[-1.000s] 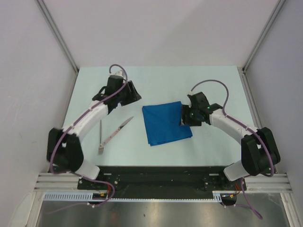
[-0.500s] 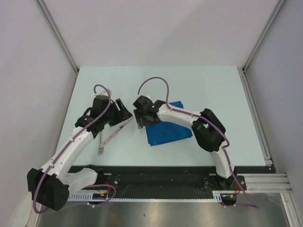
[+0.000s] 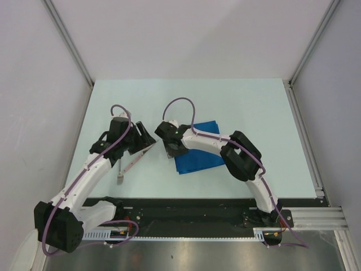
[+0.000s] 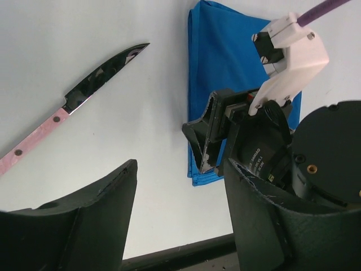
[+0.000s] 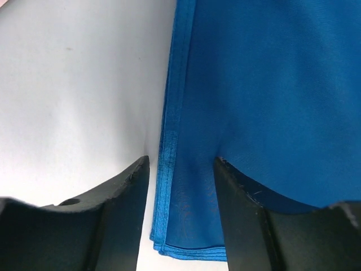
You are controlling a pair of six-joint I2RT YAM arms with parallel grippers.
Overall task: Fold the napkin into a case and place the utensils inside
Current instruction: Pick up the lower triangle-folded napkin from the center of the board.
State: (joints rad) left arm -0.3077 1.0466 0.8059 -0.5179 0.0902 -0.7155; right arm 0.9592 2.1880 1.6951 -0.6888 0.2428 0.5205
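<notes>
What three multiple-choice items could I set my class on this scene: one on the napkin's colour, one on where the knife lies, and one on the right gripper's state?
1. What colour is the napkin?
A) red B) white C) blue
2. Where does the knife lie?
A) on the napkin B) on the table, on the left arm's side of the napkin C) hanging off the table's edge
3. How do the jaws of the right gripper stand?
A) open, astride the napkin's edge B) shut on the knife C) shut on nothing

Key: 1 C, the cloth is blue in every view. 2 B, the left wrist view shows bare table between blade and cloth. 3 A, the right wrist view shows them apart, the folded edge between.
</notes>
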